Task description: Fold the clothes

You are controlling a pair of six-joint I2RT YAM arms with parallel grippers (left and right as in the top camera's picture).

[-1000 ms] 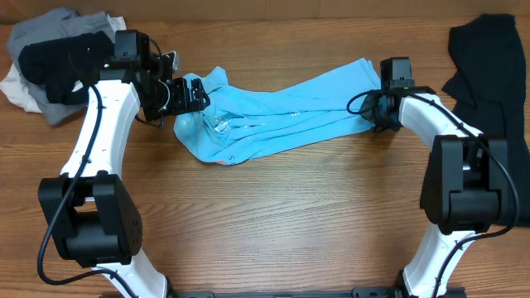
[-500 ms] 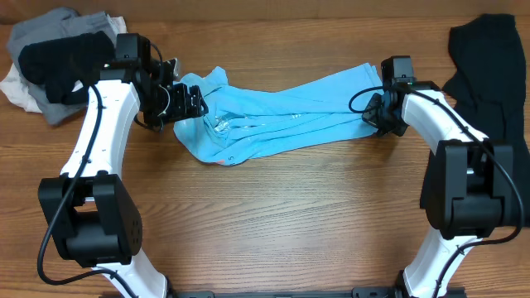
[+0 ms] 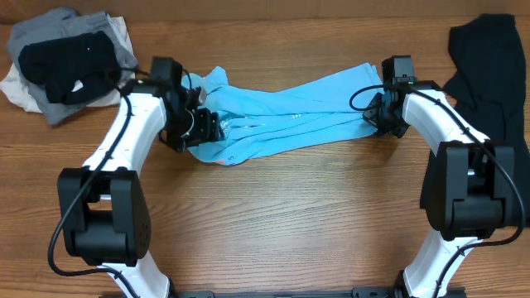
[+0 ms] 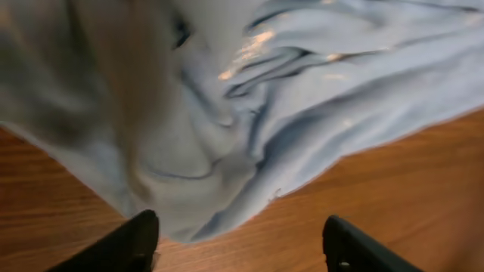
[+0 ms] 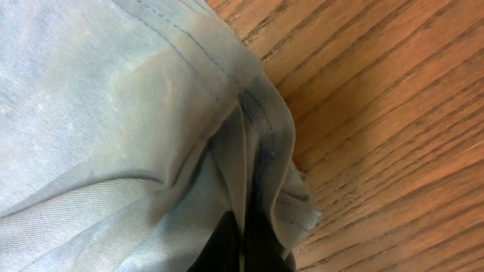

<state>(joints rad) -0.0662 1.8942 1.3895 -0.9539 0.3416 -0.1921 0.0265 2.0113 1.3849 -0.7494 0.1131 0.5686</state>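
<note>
The blue T-shirt [image 3: 281,116] lies stretched out and crumpled on the table [image 3: 290,223]. At its left end the left gripper [image 3: 204,128] sits over the cloth with its fingers [image 4: 140,242] apart. At its right end the right gripper [image 3: 377,117] is pinched tight on a fold of the shirt. A black garment [image 3: 489,66] lies well off to the shirt's right. A heap of grey and black clothes [image 3: 62,58] lies off to its left.

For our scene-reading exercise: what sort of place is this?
Likely a robotics lab bench: left arm and right arm mounted at a wooden table, a sky-blue T-shirt between them, a black garment nearby.
</note>
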